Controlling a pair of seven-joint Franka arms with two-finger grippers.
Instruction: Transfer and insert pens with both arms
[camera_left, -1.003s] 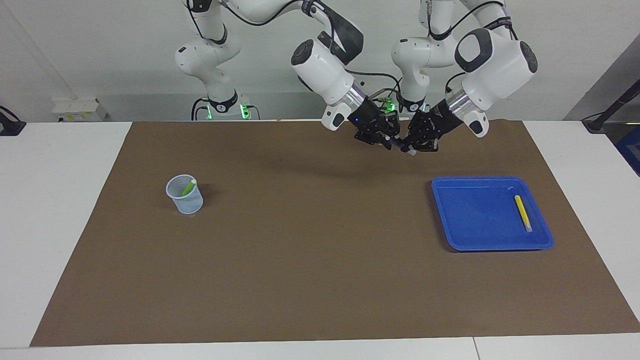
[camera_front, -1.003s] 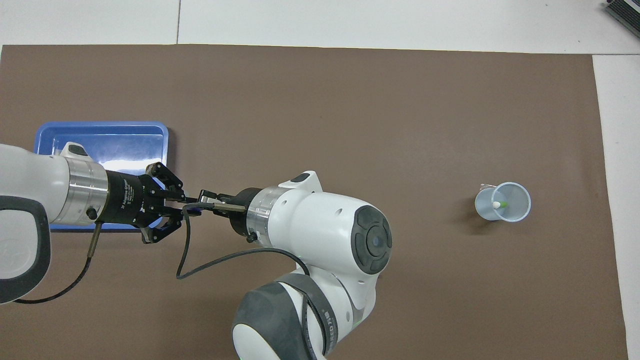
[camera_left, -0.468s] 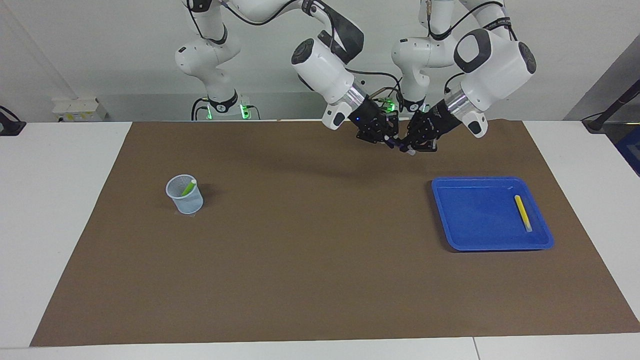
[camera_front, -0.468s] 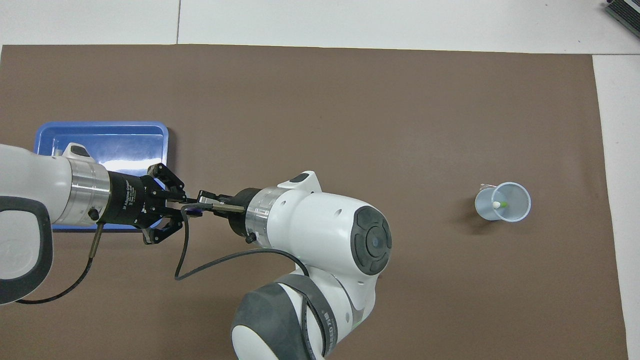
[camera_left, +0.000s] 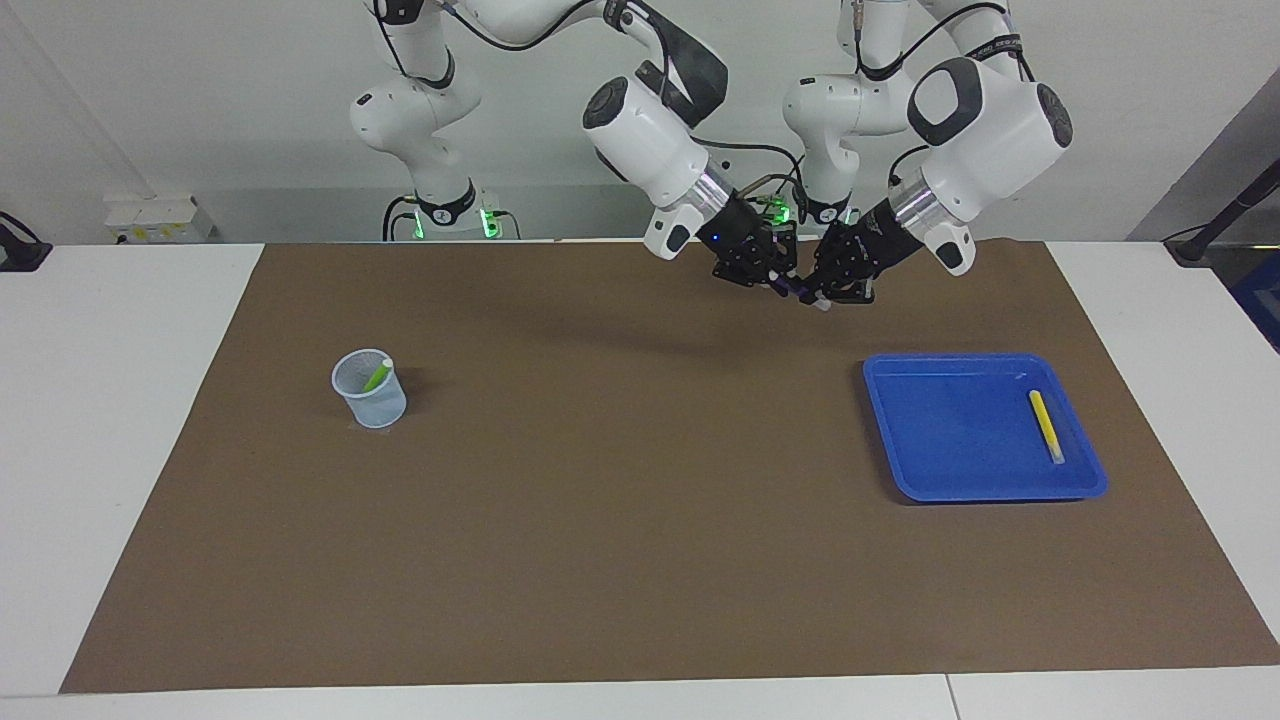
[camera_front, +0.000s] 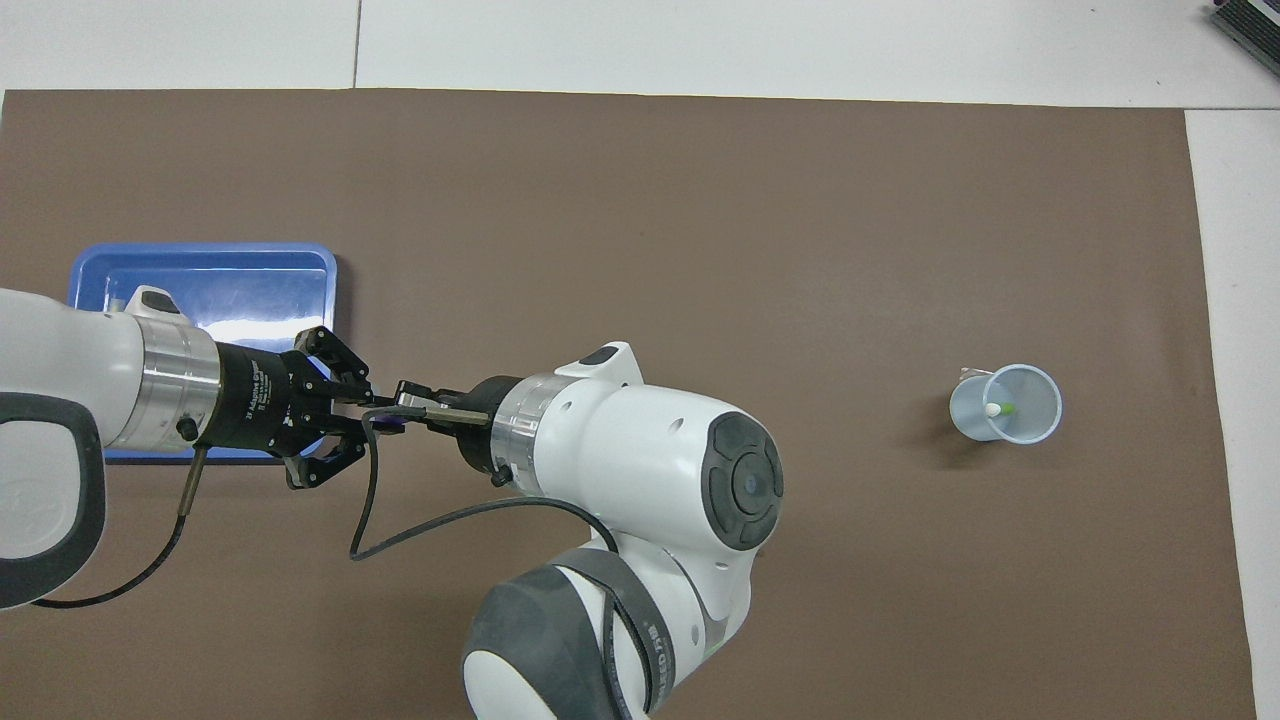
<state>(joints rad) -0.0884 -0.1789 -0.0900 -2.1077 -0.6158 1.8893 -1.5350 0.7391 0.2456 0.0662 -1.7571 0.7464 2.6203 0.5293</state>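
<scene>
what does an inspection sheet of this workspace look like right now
surface: brown mat on a white table.
job's things: green pen in the cup; yellow pen in the blue tray; purple pen in the air between both grippers.
clutter: nothing seen.
grippers: left gripper and right gripper meet over the mat near the tray, both shut on the purple pen.
cables: black cable hangs from the right wrist.
surroundings: white wall, green lights at the arm bases.
</scene>
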